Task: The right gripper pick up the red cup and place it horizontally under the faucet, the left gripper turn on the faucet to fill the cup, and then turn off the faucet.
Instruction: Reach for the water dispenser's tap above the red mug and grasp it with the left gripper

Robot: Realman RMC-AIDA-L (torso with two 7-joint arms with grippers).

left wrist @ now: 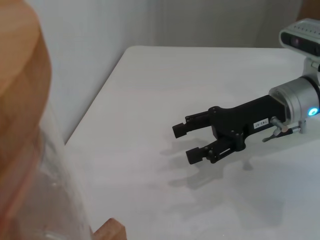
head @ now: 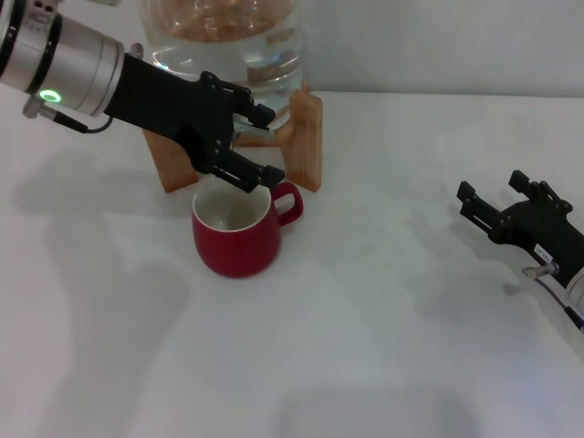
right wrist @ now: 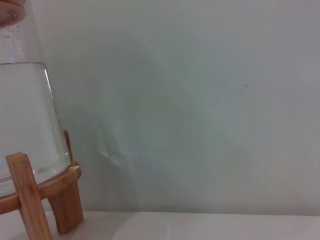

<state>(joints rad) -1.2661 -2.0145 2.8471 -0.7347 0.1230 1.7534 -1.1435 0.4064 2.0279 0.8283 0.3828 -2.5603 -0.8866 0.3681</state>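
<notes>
One red cup [head: 236, 232] standing upright on a white table [head: 383, 347], handle turned toward the robot's right, white inside showing, directly in front of a wooden stand [head: 306, 141] carrying one clear water jug [head: 228, 41]. Left gripper [head: 257, 144] reaching in above the cup's rim at the front of the stand, prongs parted around the spot where the faucet [head: 248, 133] sits; only a glint of chrome showing, and the prongs are open, not gripping it. Right gripper [head: 494, 193] [left wrist: 187, 143] well apart near the table's right edge, jaws spread, holding nothing. Wide bare tabletop between cup and right gripper, and across the near side. Two grippers, one cup, one jug.
</notes>
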